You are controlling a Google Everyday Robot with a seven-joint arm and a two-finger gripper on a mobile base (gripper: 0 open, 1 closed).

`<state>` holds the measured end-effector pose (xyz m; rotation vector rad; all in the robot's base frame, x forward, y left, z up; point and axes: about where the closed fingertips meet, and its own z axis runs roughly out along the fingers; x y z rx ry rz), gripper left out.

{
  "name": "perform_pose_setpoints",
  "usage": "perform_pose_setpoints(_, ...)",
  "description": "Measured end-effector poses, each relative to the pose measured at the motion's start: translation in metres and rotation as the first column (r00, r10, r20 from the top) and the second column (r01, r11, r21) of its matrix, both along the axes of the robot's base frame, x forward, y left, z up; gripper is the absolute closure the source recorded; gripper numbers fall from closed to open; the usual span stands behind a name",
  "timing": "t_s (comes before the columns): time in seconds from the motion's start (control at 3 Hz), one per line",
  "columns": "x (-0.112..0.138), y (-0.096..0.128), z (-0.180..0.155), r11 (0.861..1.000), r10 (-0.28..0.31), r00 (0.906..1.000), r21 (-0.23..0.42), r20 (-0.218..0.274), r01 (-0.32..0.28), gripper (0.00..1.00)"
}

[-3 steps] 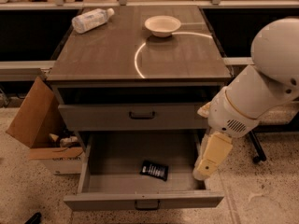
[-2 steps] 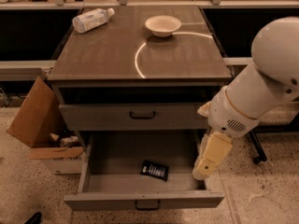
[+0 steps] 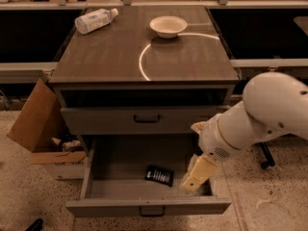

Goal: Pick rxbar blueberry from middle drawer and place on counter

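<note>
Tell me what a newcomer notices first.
The bulky white arm at right, with its gripper over the right end of the open drawer. A dark bar lies on the drawer floor just left of the gripper. On the counter sit a bowl and a bottle on its side.

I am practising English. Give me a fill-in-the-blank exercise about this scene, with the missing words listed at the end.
1. The rxbar blueberry lies in the middle drawer, which stands ____.
2. In the picture, the end effector is over the drawer, to the ____ of the bar and apart from it.
3. On the counter, a white bowl stands upright, while a clear plastic bottle lies on its ____.

Missing words: open; right; side.
</note>
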<state>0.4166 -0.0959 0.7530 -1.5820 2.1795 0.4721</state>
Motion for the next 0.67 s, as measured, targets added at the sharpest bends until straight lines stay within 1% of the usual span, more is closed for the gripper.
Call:
perform_pose_setpoints(0.33, 0.0218, 0.0307, -0.0500, 0.994, -0.018, 0.9993, 0.109, 0.033, 0.014, 0.00)
perform_pose_setpoints(0.67, 0.0210, 0.0308, -0.0496, 0.994, -0.016, 0.9994, 0.108, 0.032, 0.012, 0.00)
